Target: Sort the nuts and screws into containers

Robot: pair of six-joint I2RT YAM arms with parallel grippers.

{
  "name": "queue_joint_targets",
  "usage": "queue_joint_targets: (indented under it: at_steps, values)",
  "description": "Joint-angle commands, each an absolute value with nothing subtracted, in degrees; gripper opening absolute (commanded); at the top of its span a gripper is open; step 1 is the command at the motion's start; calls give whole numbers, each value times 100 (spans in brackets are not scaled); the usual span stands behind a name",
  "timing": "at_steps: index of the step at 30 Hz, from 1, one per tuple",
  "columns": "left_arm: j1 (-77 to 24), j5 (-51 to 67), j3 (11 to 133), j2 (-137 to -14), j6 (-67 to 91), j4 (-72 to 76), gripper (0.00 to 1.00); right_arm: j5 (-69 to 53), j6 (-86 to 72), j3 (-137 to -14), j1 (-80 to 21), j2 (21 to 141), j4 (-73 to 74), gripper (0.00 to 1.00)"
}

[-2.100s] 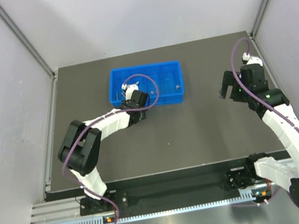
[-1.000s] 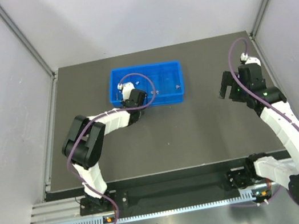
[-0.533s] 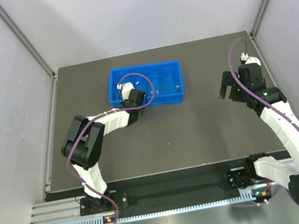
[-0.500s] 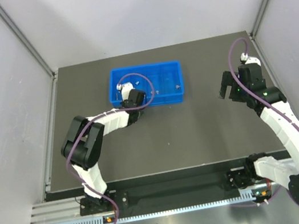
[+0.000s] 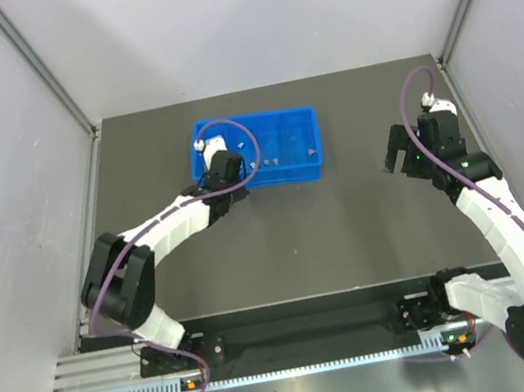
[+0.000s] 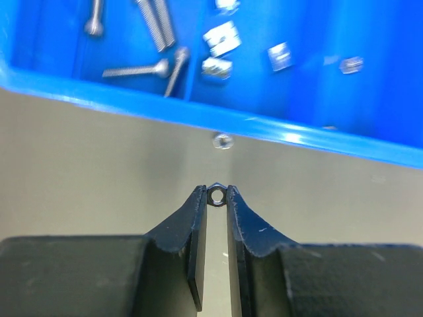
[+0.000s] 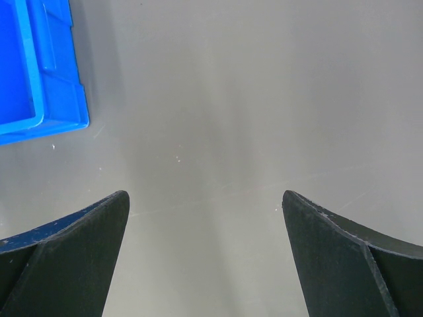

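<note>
Left gripper (image 6: 216, 206): pinching a nut (image 6: 216, 195) between its fingertips, just short of the tray (image 6: 310, 144) wall.
Speck (image 6: 223, 140) ahead: perhaps another nut, unclear.
Right gripper (image 7: 205, 221): spread wide.

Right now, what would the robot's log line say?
left hand: shut on nut, just outside tray | right hand: open, empty | tray: screws and nuts in neighbouring sections

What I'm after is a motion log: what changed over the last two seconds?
The left gripper rose by the near wall of the blue tray, its elbow swinging out leftward; it pinches a nut. The right gripper and tray stayed put.
</note>
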State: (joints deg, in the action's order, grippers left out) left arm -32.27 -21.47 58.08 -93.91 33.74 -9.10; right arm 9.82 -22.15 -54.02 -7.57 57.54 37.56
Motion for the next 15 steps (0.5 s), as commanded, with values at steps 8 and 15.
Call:
queue_joint_targets:
  at_steps: [8,15]
  values:
    - [-3349,-1495,7151,-9596,2874,-457,8,975,-2276,-5572,-659,5669,3577,100]
    - [-3410,-1274,8058,-10660,2804,-141,8,1098,-2259,-5590,-659,5581,3647,100]
